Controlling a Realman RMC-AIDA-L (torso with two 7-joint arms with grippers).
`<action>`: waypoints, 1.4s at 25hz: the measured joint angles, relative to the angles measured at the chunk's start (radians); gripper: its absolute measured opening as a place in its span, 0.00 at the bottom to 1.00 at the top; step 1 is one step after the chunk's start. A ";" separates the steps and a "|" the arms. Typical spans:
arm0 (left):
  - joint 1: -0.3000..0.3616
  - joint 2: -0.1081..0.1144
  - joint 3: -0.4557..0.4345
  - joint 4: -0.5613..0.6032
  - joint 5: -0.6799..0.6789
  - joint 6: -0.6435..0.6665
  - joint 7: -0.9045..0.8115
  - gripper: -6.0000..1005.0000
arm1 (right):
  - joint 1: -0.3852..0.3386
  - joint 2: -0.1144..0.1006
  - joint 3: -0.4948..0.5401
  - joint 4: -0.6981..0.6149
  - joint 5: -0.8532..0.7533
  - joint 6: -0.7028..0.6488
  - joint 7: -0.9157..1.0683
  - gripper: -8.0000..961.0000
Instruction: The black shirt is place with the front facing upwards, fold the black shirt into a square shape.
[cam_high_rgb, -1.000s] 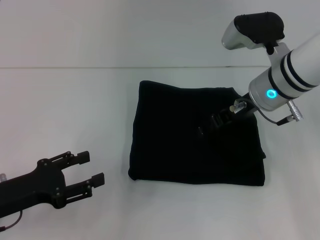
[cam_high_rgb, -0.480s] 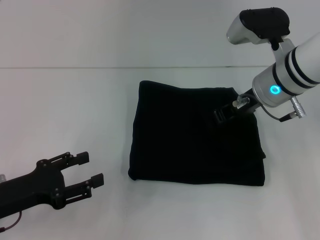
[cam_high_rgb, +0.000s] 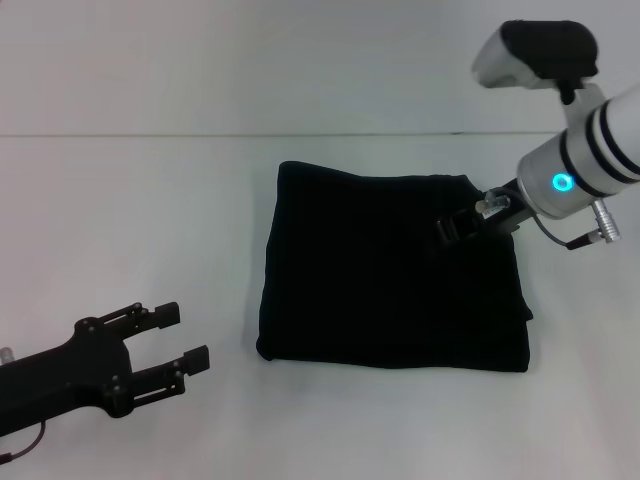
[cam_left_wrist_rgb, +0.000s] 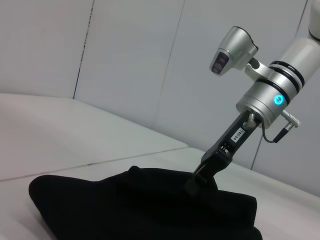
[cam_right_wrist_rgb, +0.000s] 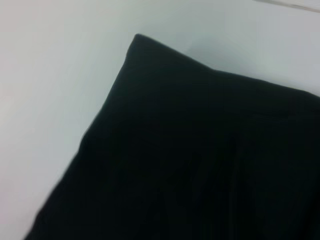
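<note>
The black shirt (cam_high_rgb: 390, 275) lies folded into a rough square in the middle of the white table, with no lettering showing. It also appears as a low black mound (cam_left_wrist_rgb: 140, 210) in the left wrist view and fills much of the right wrist view (cam_right_wrist_rgb: 200, 150). My right gripper (cam_high_rgb: 447, 230) hangs over the shirt's far right part, black against the black cloth; in the left wrist view the right gripper (cam_left_wrist_rgb: 192, 186) points down at the top of the fabric. My left gripper (cam_high_rgb: 185, 338) rests open near the table's front left, well apart from the shirt, holding nothing.
The white table (cam_high_rgb: 140, 210) runs back to a white wall (cam_high_rgb: 250, 60). Bare table surface surrounds the shirt on all sides. Nothing else stands on the table.
My right arm has drawn back to the right, its gripper moving from the shirt's middle toward the far right edge. The shirt and the left arm have not moved.
</note>
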 joint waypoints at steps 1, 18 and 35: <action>0.000 0.000 0.000 0.000 0.000 0.001 0.000 0.77 | -0.011 0.000 0.016 -0.006 0.011 -0.001 0.001 0.02; -0.018 -0.008 0.007 0.000 -0.001 0.001 0.001 0.77 | -0.310 -0.044 0.243 0.029 0.435 0.024 -0.060 0.02; -0.060 -0.009 0.000 -0.050 -0.014 0.006 -0.004 0.77 | -0.405 -0.052 0.465 0.286 0.638 0.071 -0.357 0.02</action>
